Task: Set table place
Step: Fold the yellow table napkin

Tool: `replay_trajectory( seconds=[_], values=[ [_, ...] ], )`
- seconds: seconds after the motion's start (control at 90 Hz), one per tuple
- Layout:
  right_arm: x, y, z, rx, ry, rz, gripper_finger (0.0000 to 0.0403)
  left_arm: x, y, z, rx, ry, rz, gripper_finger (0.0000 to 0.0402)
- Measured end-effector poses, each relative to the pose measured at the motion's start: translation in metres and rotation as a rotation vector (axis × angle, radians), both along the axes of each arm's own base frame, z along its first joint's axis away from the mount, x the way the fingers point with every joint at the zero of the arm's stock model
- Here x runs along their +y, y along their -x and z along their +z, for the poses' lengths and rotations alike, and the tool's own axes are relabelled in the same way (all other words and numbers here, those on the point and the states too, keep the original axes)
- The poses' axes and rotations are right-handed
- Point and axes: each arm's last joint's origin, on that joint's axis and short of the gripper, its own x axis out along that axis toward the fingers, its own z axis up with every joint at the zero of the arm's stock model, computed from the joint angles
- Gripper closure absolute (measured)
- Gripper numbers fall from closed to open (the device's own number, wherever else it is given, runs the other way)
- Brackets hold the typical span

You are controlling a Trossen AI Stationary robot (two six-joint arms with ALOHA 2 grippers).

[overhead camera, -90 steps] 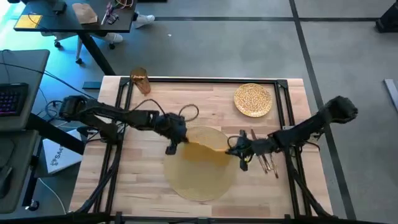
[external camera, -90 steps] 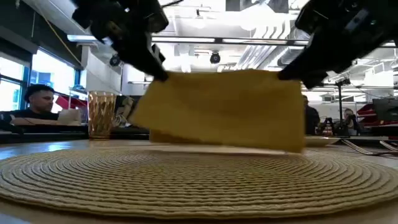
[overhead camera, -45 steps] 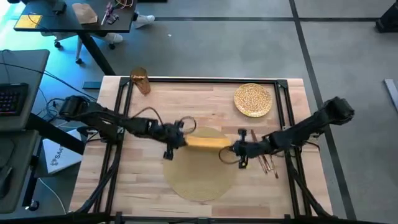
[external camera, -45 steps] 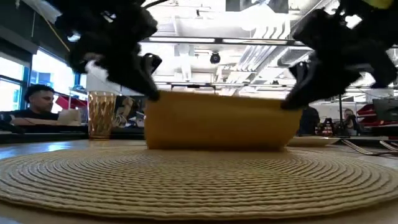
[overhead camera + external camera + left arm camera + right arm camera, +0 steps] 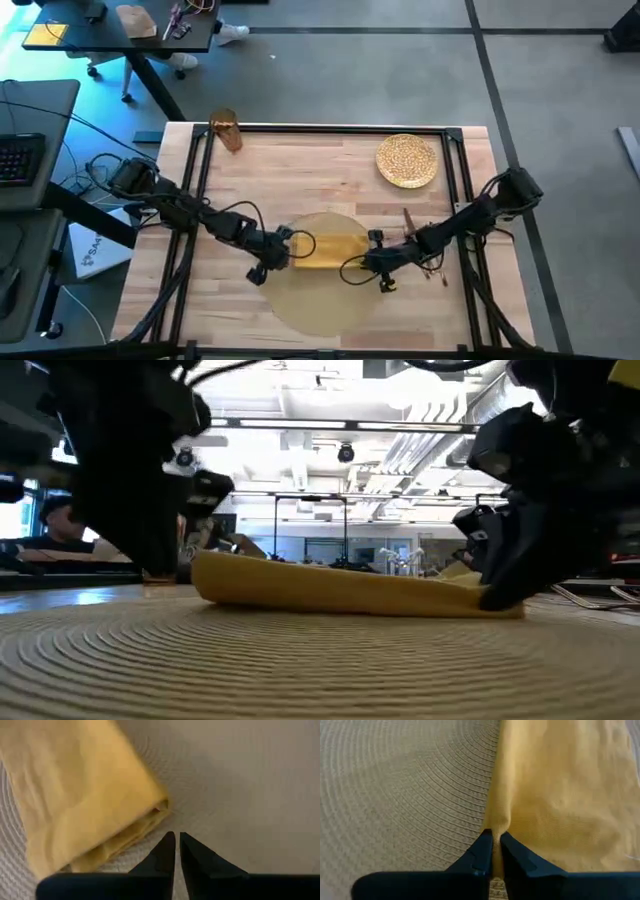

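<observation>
Yellow napkin lying folded and flat on the round woven placemat, across its far half, with long side going left to right. Placemat resting on the wooden table, at the middle of the near part.

Left gripper low at the left end of the napkin, fingers nearly closed with only a thin gap; in the left wrist view fingertips just beside the napkin's folded corner, over the bare placemat, nothing seen between them. Right gripper low at the right end of the napkin, fingers narrow and pinching the cloth edge; in the right wrist view a small ridge of yellow cloth rising between the fingertips.

In the low view, napkin on the mat, slightly raised at the left end.

Gold speckled plate at the far right of the table, well apart from the mat. Amber cup at the far left corner. Copper cutlery to the right of the mat, partly hidden under the right arm.
</observation>
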Motion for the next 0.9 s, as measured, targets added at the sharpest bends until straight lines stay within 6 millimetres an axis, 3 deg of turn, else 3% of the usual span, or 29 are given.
replay_trajectory(
  seconds=[0.122, 0.244, 0.389, 0.478, 0.633, 0.9],
  values=[
    [0.002, -0.002, 0.014, -0.017, -0.029, 0.036, 0.0297, -0.001, 0.005, 0.014, 0.031, 0.068, 0.08, 0.0328],
    [0.004, -0.005, 0.054, -0.093, -0.075, 0.028, 0.023, 0.003, 0.001, 0.05, 0.005, 0.182, 0.228, 0.0294],
    [0.001, -0.006, 0.095, -0.162, -0.195, -0.193, 0.0182, 0.012, -0.009, 0.067, -0.04, 0.349, 0.447, 0.0284],
    [-0.003, -0.005, 0.103, -0.202, -0.286, -0.407, 0.0177, 0.024, -0.016, 0.059, -0.016, 0.383, 0.586, 0.0291],
    [-0.008, -0.005, 0.095, -0.201, -0.379, -0.69, 0.0185, 0.051, -0.031, 0.037, 0.032, 0.422, 0.828, 0.0303],
    [-0.008, -0.006, 0.091, -0.186, -0.395, -0.729, 0.0192, 0.075, -0.042, 0.003, 0.17, 0.466, 0.938, 0.0303]
  ],
)
